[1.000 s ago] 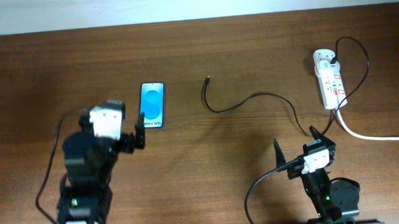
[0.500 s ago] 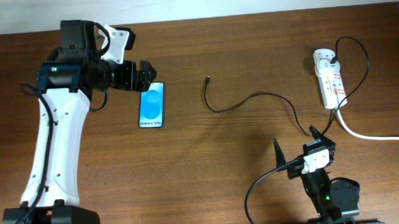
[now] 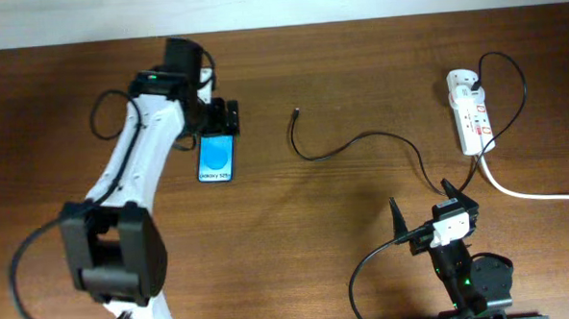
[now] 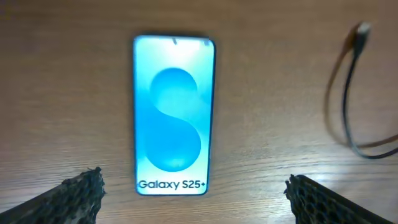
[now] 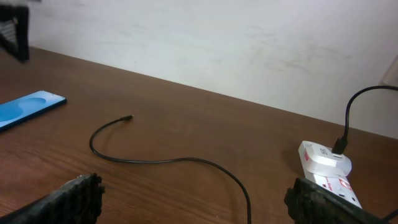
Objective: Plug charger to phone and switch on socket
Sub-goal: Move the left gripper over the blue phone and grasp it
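Progress on the task is nil, judged from how things lie. Overhead view: the slim black-edged smartphone with bright blue screen (image 3: 216, 159) lies flat on the brown wooden surface (image 3: 338, 71), with the left claw (image 3: 223, 118) poised over its far end. The thin black charger cable (image 3: 361, 139) lies loose, its small plug tip well apart from the phone, to its right. Its other end appears to run into the small white oblong power strip (image 3: 470, 111) at the right edge; switch position cannot be read. The right claw (image 3: 423, 205) stands spread near the front edge, holding nothing. Left wrist view: phone (image 4: 173, 115) sits ahead of the left claw (image 4: 193, 198), whose fingers stand wide apart and empty; cable (image 4: 348, 118) is off to the side, untouched. Right wrist view: right claw (image 5: 199, 202) gapes empty; cable (image 5: 161, 160), power strip (image 5: 326, 167) and phone (image 5: 28, 107) all lie ahead, the cable plugged into the strip but not the phone. Remaining: take up the plug, insert it, switch on.
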`<move>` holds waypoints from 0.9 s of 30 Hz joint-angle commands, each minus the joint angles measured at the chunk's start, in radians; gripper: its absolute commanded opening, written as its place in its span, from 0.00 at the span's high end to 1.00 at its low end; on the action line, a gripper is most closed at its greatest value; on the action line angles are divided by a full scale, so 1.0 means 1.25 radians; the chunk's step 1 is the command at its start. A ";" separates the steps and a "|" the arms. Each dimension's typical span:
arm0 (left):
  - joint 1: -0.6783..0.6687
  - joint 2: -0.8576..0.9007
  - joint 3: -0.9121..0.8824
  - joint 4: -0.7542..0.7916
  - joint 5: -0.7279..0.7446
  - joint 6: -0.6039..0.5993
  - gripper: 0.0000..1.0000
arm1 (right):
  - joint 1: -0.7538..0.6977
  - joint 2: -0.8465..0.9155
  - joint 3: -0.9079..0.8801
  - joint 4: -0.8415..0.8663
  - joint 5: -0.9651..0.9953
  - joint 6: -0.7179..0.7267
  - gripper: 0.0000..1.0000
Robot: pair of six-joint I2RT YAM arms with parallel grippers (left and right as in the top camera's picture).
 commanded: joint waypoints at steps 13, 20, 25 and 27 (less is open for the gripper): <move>-0.029 0.179 0.009 0.022 -0.097 -0.016 0.01 | -0.003 -0.005 -0.004 -0.004 0.001 -0.002 0.02; -0.029 0.189 0.009 0.051 -0.111 -0.016 0.01 | -0.003 -0.005 -0.004 -0.004 0.001 -0.002 0.02; -0.029 0.192 0.008 0.069 -0.111 -0.016 0.01 | -0.003 -0.005 -0.004 -0.004 0.001 -0.002 0.02; -0.028 0.192 0.008 0.074 -0.112 -0.016 0.01 | -0.003 -0.005 -0.004 -0.004 0.001 -0.002 0.02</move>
